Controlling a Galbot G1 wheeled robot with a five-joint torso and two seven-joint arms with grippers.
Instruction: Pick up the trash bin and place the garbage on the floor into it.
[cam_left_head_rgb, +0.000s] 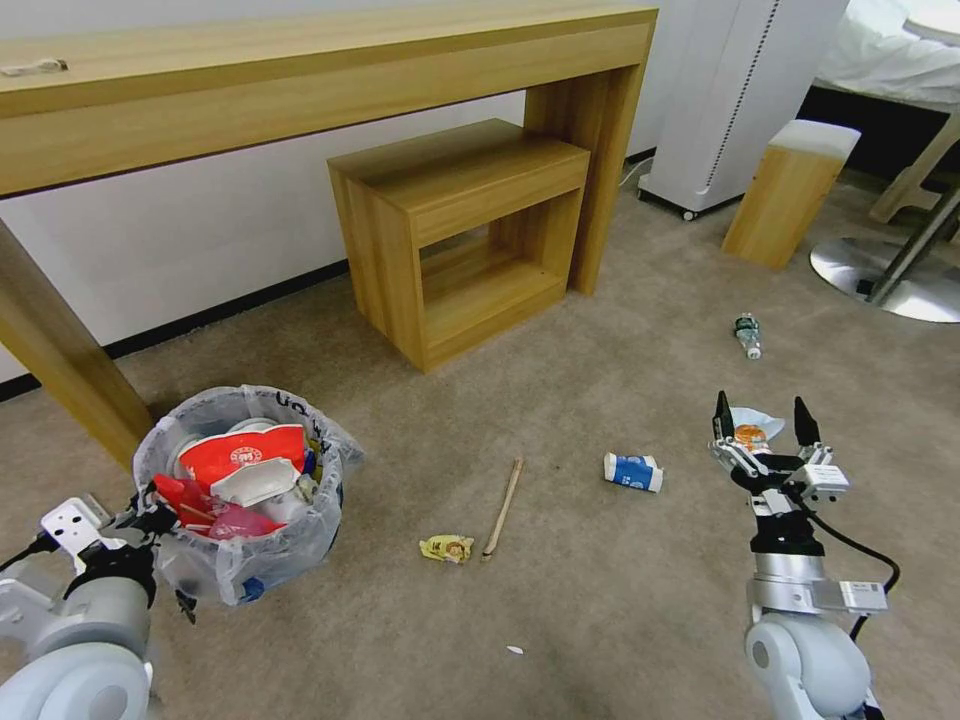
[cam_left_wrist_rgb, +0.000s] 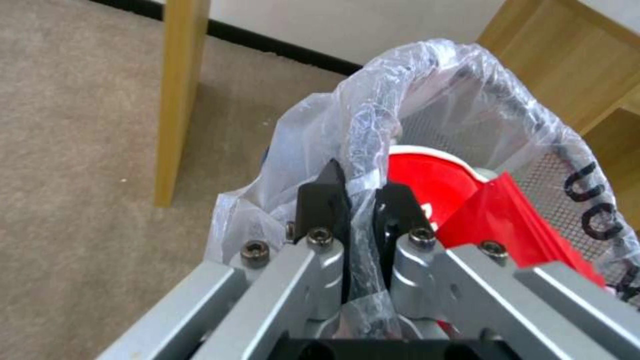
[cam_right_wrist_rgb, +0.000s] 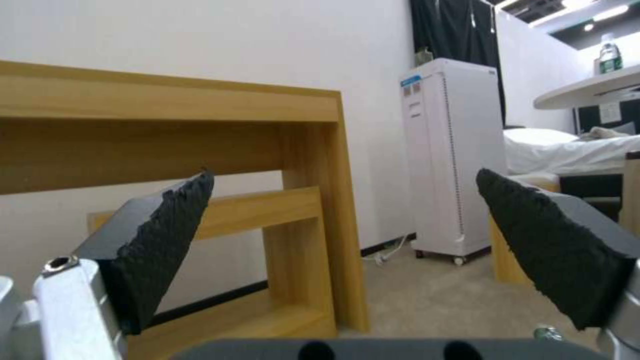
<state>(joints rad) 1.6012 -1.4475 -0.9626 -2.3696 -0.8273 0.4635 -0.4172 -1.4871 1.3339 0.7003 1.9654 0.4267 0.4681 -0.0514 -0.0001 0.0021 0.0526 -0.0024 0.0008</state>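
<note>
On the floor (cam_left_head_rgb: 600, 600), left end effector (cam_left_wrist_rgb: 357, 200) pinches the trash bin (cam_left_head_rgb: 240, 500) rim through the liner; right end effector (cam_left_head_rgb: 762, 425) gapes.

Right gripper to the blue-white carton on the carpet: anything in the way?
Nothing visible blocks it. The right gripper hangs open above a blue-orange wrapper; the blue-white carton lies toward the robot's left of it, with bare carpet between. The left gripper is shut on the trash bin rim.
</note>
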